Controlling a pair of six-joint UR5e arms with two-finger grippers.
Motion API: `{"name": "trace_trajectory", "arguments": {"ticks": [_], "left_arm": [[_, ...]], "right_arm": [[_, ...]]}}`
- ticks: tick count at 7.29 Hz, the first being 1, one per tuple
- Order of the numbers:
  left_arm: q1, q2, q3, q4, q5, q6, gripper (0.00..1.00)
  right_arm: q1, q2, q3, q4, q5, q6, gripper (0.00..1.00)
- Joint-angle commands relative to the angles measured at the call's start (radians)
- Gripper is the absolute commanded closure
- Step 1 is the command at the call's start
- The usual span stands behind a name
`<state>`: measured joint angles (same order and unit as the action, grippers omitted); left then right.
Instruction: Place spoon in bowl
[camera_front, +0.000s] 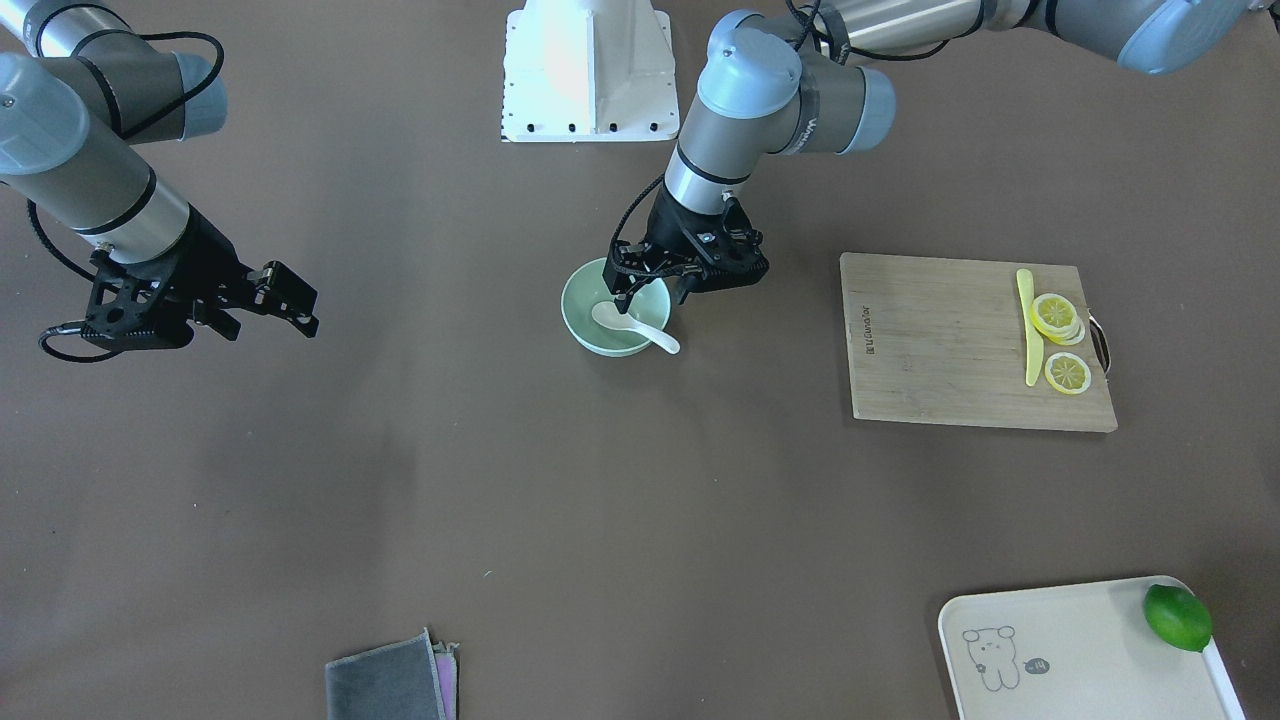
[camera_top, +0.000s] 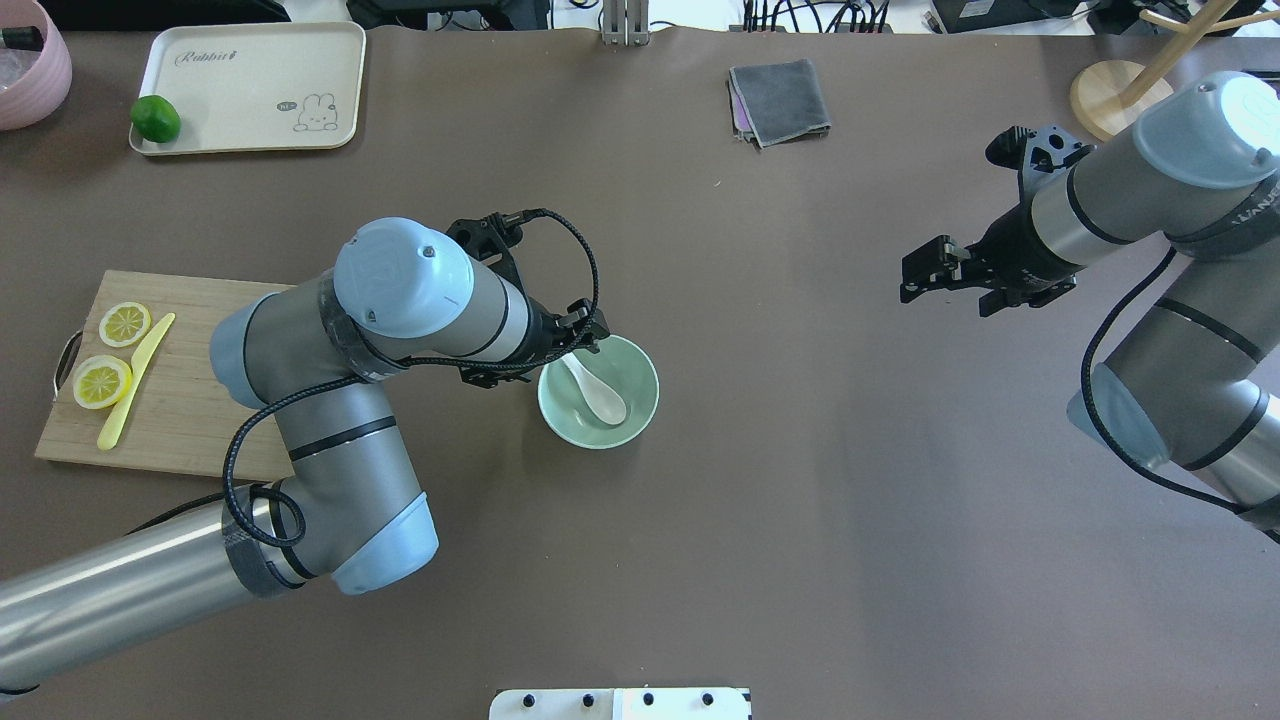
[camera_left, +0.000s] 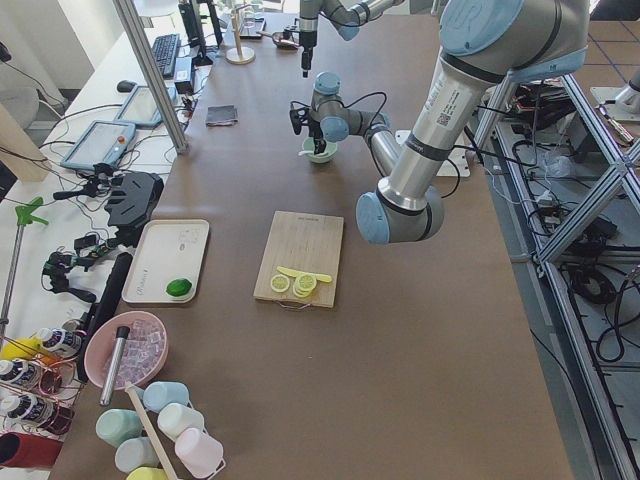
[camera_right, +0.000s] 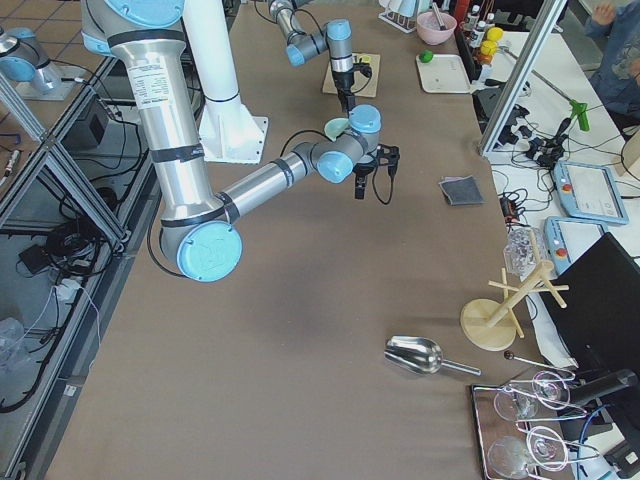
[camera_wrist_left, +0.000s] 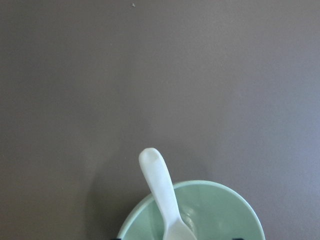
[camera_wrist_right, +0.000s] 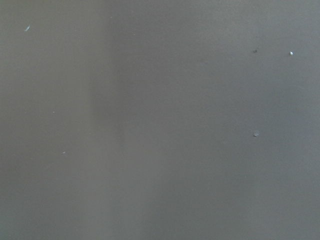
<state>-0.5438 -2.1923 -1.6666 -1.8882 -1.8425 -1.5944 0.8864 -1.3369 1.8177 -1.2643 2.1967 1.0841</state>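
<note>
Left gripper (camera_front: 655, 292) hangs just over the far-left edge of the bowl (camera_front: 573, 310) with its jaws apart and nothing between them; the left wrist view shows a dark tip at each side of the bowl, well clear of the spoon (camera_front: 628, 326). That spoon lies inside the bowl, its long axis on a diagonal: the scoop sits down in the bowl's hollow, while the handle slopes up and leans on the rim, its end jutting past the edge, pointing away from the robot and toward its left. The bowl stands upright near the middle of the brown table (camera_front: 640, 520). Farther to the robot's left lies a wooden cutting board (camera_front: 940, 340) carrying lemon slices (camera_front: 1067, 373) and a thin yellow strip (camera_front: 1030, 330). Beyond it, a pale tray (camera_front: 1080, 660) holds a lime (camera_front: 1177, 617). A folded grey cloth (camera_front: 385, 685) rests at the table's far edge. Well apart on the other side, the right gripper (camera_front: 290, 298) hovers above bare table, its jaws seemingly spread and empty.
</note>
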Motion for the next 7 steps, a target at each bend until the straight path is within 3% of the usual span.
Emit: {"name": "trace_trajectory", "arguments": {"ticks": [1, 3, 5, 7], "left_arm": [[-0.107, 0.101, -0.057, 0.001, -0.079, 0.209, 0.03], [-0.328, 0.276, -0.123, 0.001, -0.277, 0.53, 0.03], [-0.532, 0.438, -0.127, 0.004, -0.394, 0.925, 0.03], [-0.736, 0.485, -0.124, 0.212, -0.442, 1.356, 0.03]], "right_arm": [[0.031, -0.024, -0.009, -0.004, -0.003, -0.048, 0.0], [0.15, -0.112, -0.015, -0.012, 0.005, -0.268, 0.0], [0.312, -0.159, -0.091, -0.014, 0.085, -0.485, 0.0], [0.455, -0.157, -0.232, -0.014, 0.124, -0.748, 0.0]]}}
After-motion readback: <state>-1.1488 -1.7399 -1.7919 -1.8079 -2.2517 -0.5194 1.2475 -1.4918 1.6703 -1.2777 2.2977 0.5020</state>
